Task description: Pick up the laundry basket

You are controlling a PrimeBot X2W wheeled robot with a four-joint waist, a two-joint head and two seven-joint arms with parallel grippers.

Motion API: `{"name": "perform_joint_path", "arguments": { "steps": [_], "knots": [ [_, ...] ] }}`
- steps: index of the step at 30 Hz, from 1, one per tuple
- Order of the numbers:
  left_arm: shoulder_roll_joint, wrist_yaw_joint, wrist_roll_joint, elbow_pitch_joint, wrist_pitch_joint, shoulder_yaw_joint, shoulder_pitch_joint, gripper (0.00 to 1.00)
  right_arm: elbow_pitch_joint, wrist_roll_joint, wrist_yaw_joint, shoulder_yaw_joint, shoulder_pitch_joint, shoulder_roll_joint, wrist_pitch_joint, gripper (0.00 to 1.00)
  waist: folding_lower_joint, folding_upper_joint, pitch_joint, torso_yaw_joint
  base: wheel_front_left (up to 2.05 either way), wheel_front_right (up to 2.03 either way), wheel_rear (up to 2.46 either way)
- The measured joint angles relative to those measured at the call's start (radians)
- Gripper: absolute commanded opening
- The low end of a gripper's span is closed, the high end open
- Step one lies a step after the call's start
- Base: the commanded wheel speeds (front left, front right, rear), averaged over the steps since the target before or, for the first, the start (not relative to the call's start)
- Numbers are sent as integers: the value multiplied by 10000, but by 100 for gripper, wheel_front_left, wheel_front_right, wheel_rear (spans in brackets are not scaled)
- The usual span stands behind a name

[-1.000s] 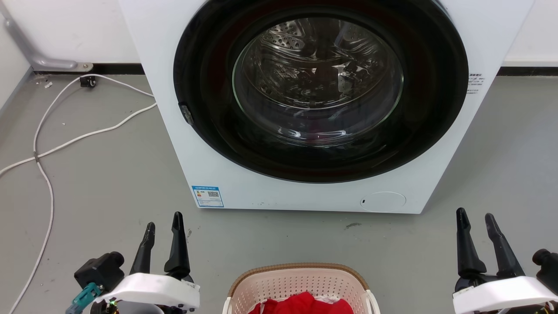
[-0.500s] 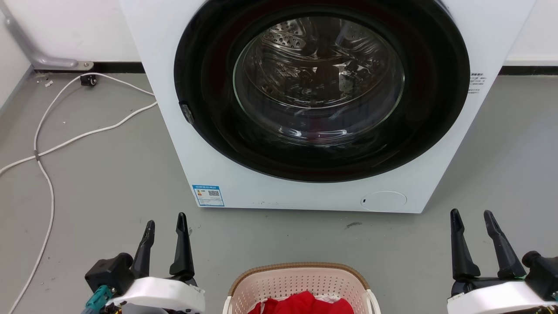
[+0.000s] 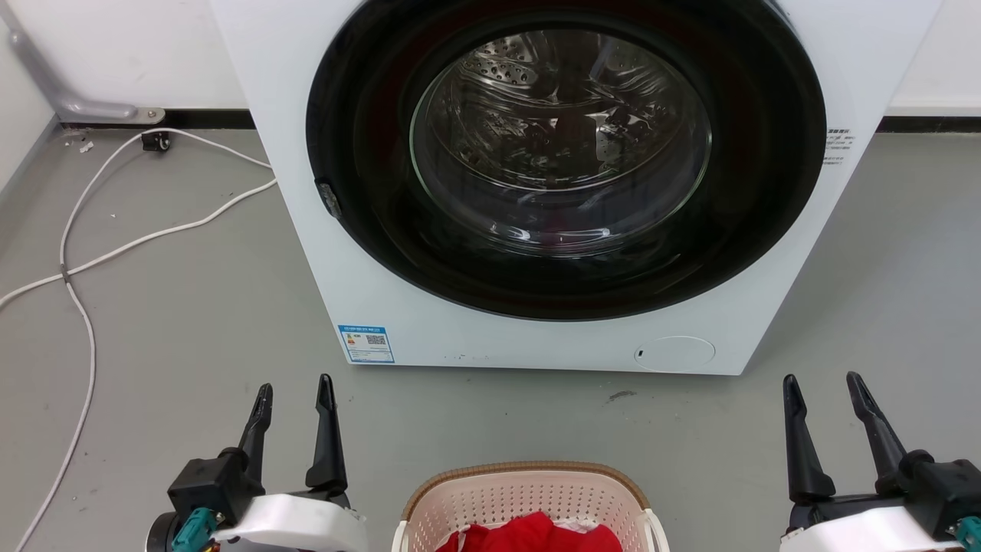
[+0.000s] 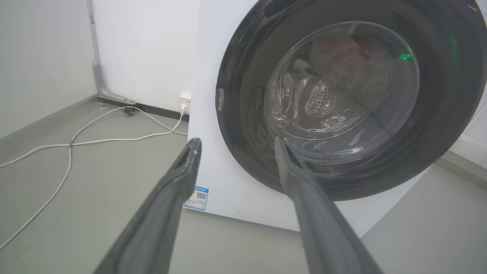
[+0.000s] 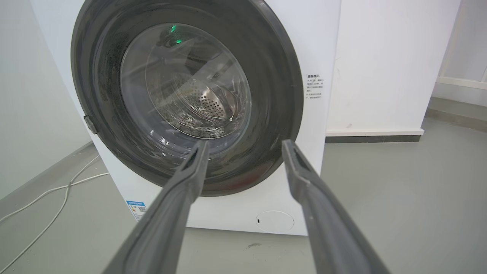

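Both grippers have edged inward toward the basket over the last second: the left gripper [image 3: 295, 383] a little to its right, the right gripper [image 3: 820, 377] a little to its left, each wrist turning as it goes. Fingers on both are spread apart and hold nothing. The laundry basket [image 3: 523, 469] stands on the grey floor [image 3: 191, 307] between them, near the front of the washing machine [image 3: 460, 337], with red clothing [image 3: 536, 532] inside; its white handles [image 3: 653, 529] are untouched. By my reading the task has barely begun: the approach is under way, while reaching the handles, closing on them and lifting all remain
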State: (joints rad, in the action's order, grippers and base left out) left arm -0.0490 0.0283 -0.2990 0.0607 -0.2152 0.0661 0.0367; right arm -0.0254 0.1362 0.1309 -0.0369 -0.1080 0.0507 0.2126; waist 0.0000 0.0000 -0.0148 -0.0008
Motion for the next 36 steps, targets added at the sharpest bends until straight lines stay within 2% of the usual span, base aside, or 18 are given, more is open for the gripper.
{"name": "perform_joint_path", "arguments": {
  "steps": [25, 36],
  "knots": [
    [-2, 190, 1862, -219, -451, 205, 162, 100, -330, -2065, 2, 107, -244, 0, 508, 100, 0, 0, -81, 7, 0, 0, 0],
    [-4, 190, 1908, -180, -466, 230, 165, 100, -320, -2096, 2, 115, -262, 0, 508, 100, 0, 0, -75, 32, 0, 0, 0]
  ]
}}
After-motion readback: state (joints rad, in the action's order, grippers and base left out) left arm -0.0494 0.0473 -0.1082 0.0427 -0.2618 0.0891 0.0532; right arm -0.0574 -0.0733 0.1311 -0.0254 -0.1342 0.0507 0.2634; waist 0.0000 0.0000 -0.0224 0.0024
